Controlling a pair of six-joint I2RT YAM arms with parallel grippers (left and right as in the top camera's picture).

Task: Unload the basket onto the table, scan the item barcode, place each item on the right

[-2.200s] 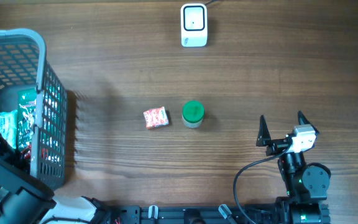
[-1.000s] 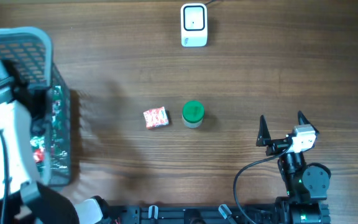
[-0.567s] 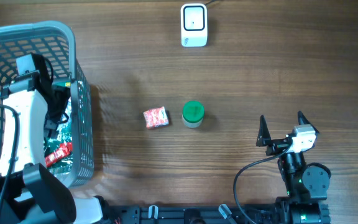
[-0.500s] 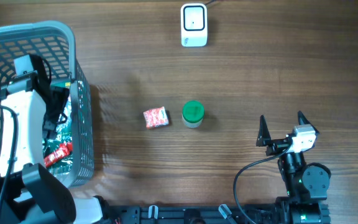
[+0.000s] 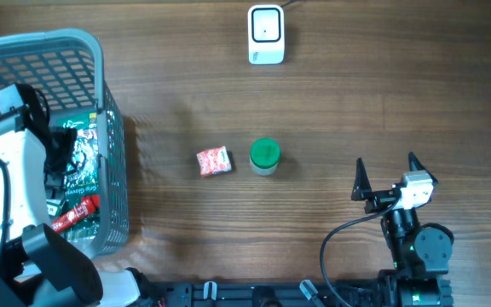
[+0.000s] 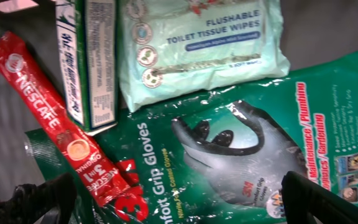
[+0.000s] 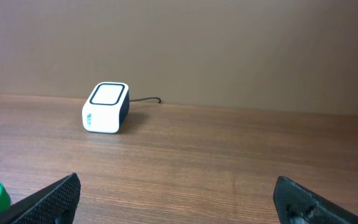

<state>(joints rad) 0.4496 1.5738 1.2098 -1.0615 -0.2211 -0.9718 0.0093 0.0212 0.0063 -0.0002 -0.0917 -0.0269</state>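
My left gripper [image 6: 182,210] hangs open inside the grey basket [image 5: 109,128], just above a green 3M gloves pack [image 6: 241,143]. Nothing sits between its fingertips [image 6: 39,200]. Beside the gloves pack lie a red Nescafe stick [image 6: 55,118], a green-and-white box [image 6: 86,62] and a pale wipes pack [image 6: 197,43]. The white barcode scanner [image 5: 266,34] stands at the table's far edge and also shows in the right wrist view as the scanner [image 7: 106,107]. My right gripper [image 5: 388,176] rests open and empty at the near right.
A small red-and-white packet [image 5: 214,160] and a green-lidded jar [image 5: 264,156] stand mid-table. The scanner's cable runs off the back. The basket's walls close in the left arm [image 5: 7,179] on all sides.
The basket slid to the right a second ago. The left arm has since drawn left inside it, uncovering the gloves pack, and its jaws have opened fully. The right arm is unmoved.
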